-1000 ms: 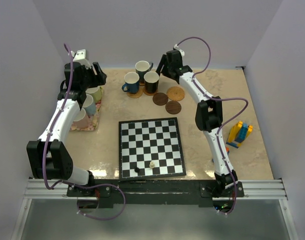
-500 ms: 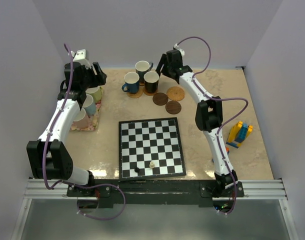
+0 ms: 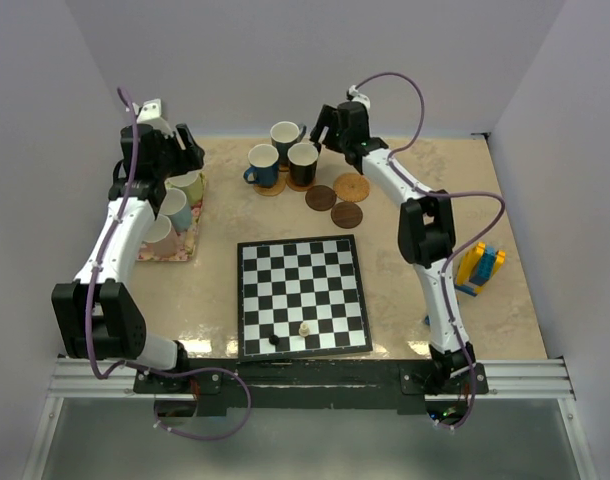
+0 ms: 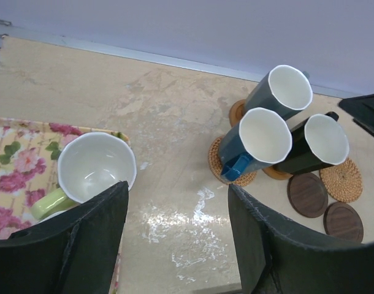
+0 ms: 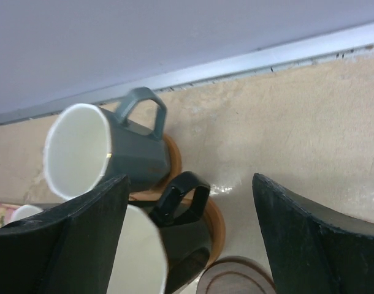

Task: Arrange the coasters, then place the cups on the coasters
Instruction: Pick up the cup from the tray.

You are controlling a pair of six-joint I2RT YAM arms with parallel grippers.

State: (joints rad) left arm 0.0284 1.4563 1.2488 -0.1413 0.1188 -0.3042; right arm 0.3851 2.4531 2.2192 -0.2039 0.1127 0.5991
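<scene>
Black fingers of the left hand (image 4: 178,211) stand spread and empty, tilted down over the beige surface (image 4: 175,122), just beside the pale green handled cup (image 4: 95,166) on the floral cloth mat (image 4: 15,159). The right arm reaches to the far middle. The right hand (image 5: 190,184) hangs wide open just to the right of the teal cup (image 5: 89,153) and the black cup (image 5: 181,245), each on a round tan coaster (image 5: 171,160). Three bare coasters (image 3: 346,214) lie near them.

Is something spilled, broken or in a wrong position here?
Nothing is tipped or broken. Only a whitish smear on the table, between the green cup and the dark blue cup, looks odd; spill, wear or glare, I cannot tell.
</scene>
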